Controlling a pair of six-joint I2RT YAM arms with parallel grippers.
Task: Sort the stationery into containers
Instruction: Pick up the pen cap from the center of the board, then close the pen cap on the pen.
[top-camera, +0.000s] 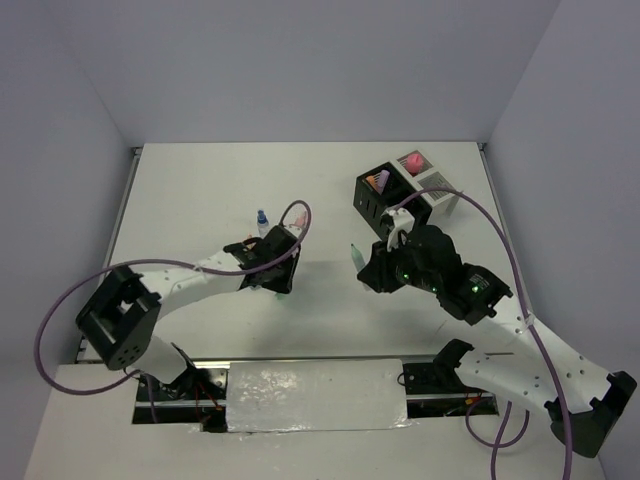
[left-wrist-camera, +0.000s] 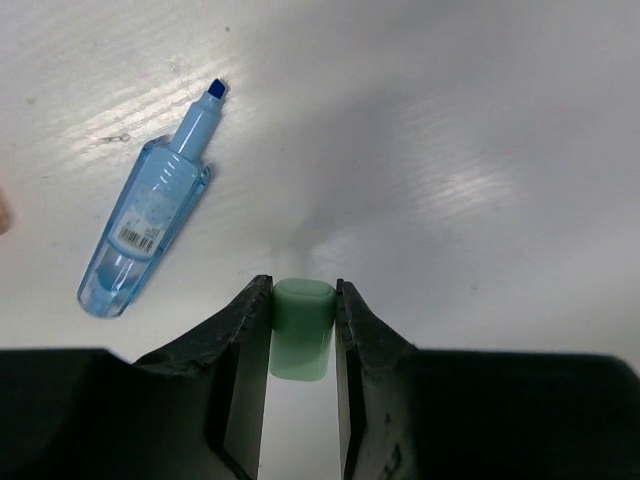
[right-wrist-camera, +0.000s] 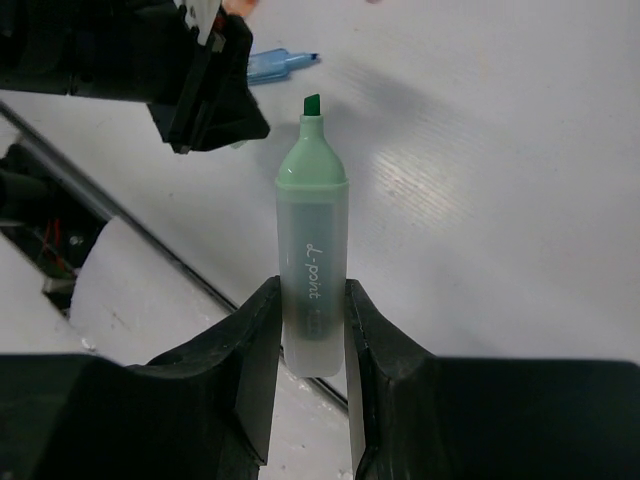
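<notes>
My left gripper (left-wrist-camera: 303, 290) is shut on a stubby green cap (left-wrist-camera: 303, 330) low over the white table; both fingers press its sides. An uncapped blue highlighter (left-wrist-camera: 150, 230) lies behind it. My right gripper (right-wrist-camera: 312, 295) is shut on the barrel of a green highlighter (right-wrist-camera: 312, 200) with its tip bare, held above the table. In the top view the left gripper (top-camera: 272, 270) is at table centre and the right gripper (top-camera: 368, 265) sits to its right. The black container (top-camera: 372, 205) and white container (top-camera: 440, 195) stand behind the right gripper.
The black container holds purple and orange items (top-camera: 378, 181), and the white one holds a pink item (top-camera: 412, 160). A pink item (top-camera: 297, 222) lies by the blue highlighter (top-camera: 262, 220). The table's front edge and a rail run close below the right gripper.
</notes>
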